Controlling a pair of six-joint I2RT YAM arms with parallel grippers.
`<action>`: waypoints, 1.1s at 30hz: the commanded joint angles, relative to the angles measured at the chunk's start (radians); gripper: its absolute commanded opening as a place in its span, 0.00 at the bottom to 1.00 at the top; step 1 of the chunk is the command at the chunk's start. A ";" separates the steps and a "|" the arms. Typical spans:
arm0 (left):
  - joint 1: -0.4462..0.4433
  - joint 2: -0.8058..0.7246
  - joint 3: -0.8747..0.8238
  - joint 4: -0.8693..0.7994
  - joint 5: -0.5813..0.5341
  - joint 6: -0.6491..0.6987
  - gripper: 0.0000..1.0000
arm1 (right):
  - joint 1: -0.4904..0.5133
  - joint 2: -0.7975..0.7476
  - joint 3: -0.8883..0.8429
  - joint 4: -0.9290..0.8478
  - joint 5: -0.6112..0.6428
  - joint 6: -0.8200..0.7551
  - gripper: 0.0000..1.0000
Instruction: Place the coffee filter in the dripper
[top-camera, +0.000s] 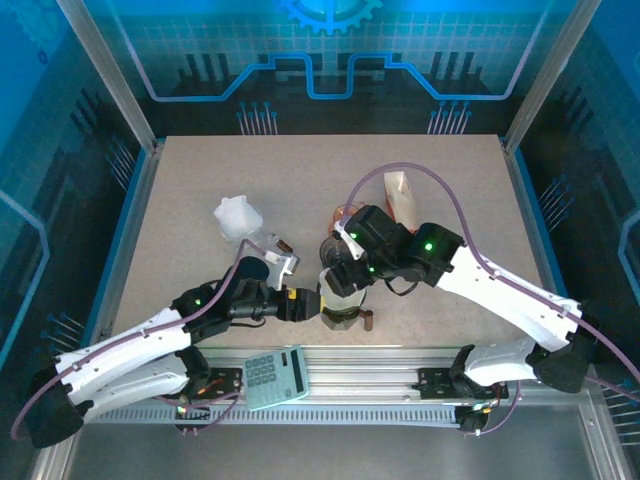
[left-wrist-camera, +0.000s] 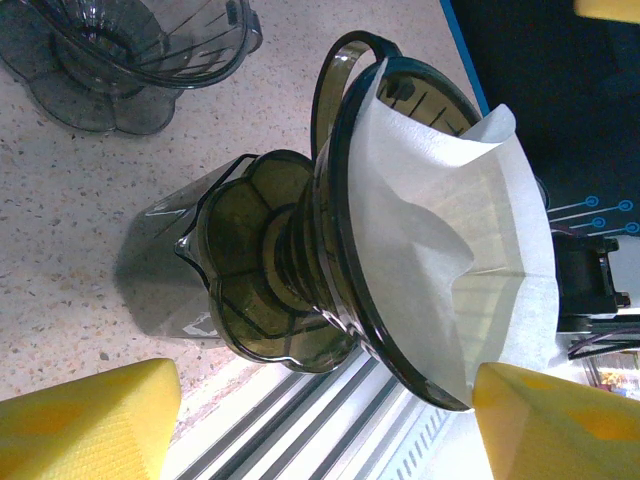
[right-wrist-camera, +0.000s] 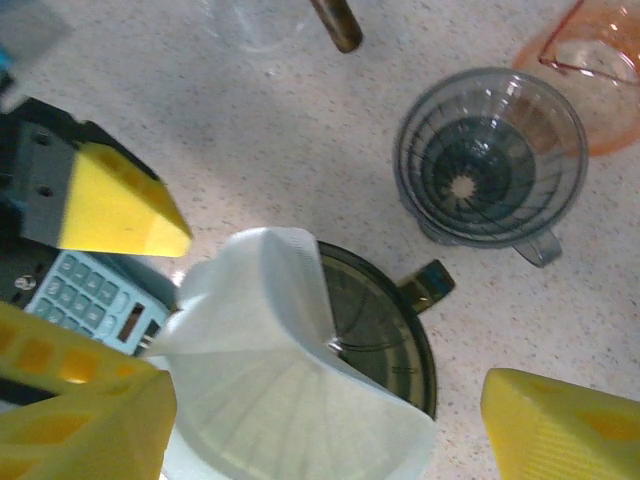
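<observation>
On the speckled beige tabletop (top-camera: 200, 180), toward its near edge:

- Dripper (left-wrist-camera: 345, 260). Smoky dark translucent plastic; cone-shaped, with a ribbed inner wall, loop handle and petal-edged foot. It is seated on a smoky translucent jug (left-wrist-camera: 160, 260).
- Coffee filter (left-wrist-camera: 440, 240). Thin white paper cone, faintly crimped. It sits inside the dripper, with its upper edge standing well above the rim and one side curling inward.
- Left tool (left-wrist-camera: 325, 400). Yellow wedge-shaped pads set apart, one on each side of the dripper, clamped on nothing.
- Right tool (right-wrist-camera: 320, 420). It hangs above the dripper with its yellow pads apart, flanking the filter. One pad lies at the paper's edge, and whether it touches cannot be told. The other pad is clear of the paper.
- Second dripper (right-wrist-camera: 490, 160). Clear grey plastic with a ribbed bowl, standing just beside the dripper.
- Cup (right-wrist-camera: 590, 80). Translucent orange plastic, beyond the second dripper.
- Calculator (top-camera: 275, 377). Pale blue, flat and rectangular, lying in front of the dripper.
- Stack of filters (top-camera: 238, 217). White paper, behind and to the left of the dripper.
</observation>
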 joint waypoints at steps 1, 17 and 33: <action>0.001 0.001 -0.006 -0.006 -0.018 -0.007 0.78 | -0.004 0.023 -0.039 -0.036 0.012 -0.013 0.82; 0.002 0.009 0.003 -0.017 -0.015 -0.008 0.78 | -0.021 0.078 -0.063 0.034 0.068 -0.025 0.69; 0.005 -0.003 0.008 0.003 -0.009 -0.024 0.84 | -0.022 0.089 -0.081 0.041 0.082 -0.030 0.47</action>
